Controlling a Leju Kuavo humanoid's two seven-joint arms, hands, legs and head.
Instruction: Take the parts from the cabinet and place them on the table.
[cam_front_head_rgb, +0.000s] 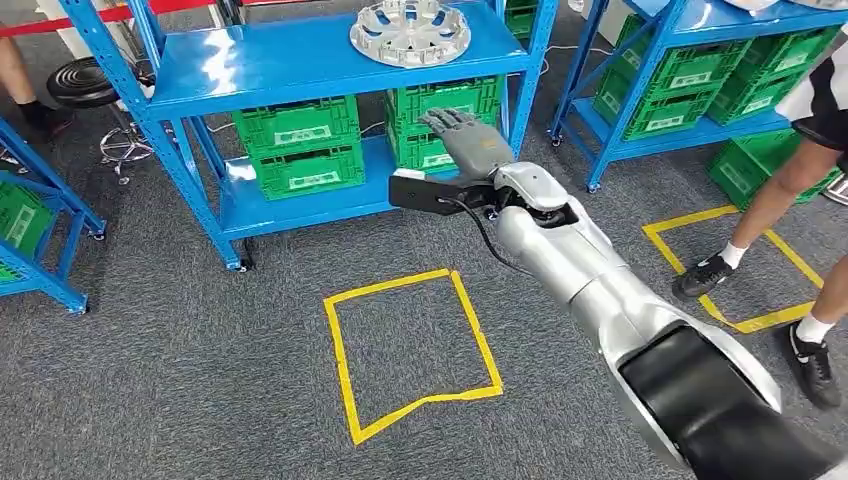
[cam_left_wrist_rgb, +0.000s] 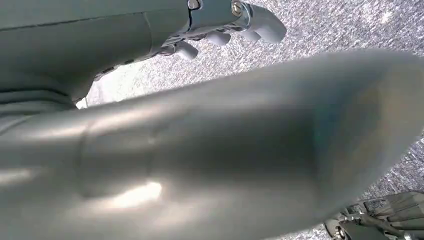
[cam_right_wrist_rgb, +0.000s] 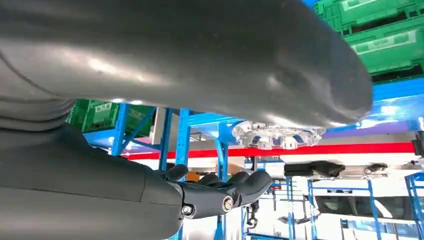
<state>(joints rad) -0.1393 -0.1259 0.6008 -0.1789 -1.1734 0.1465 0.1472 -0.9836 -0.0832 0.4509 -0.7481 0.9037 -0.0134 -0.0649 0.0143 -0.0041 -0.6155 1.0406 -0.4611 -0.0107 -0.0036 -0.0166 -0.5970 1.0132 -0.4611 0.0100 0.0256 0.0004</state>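
Note:
A silver round part shaped like a wheel cover (cam_front_head_rgb: 410, 32) lies on the top board of the blue cabinet (cam_front_head_rgb: 260, 70); the right wrist view sees it from the side. My right hand (cam_front_head_rgb: 465, 140) reaches out in front of the cabinet's lower shelf, fingers stretched and apart, holding nothing. The same hand (cam_right_wrist_rgb: 215, 192) appears empty in the right wrist view. My left hand (cam_left_wrist_rgb: 220, 30) hangs over grey carpet, its fingers loosely bent with nothing in them.
Green crates (cam_front_head_rgb: 297, 145) fill the cabinet's lower shelf. More blue racks with green crates stand at the right (cam_front_head_rgb: 700, 80) and left. A yellow taped square (cam_front_head_rgb: 337, 350) marks the carpet. A person's legs (cam_front_head_rgb: 790, 190) stand at the right. A stool (cam_front_head_rgb: 85, 85) is at the back left.

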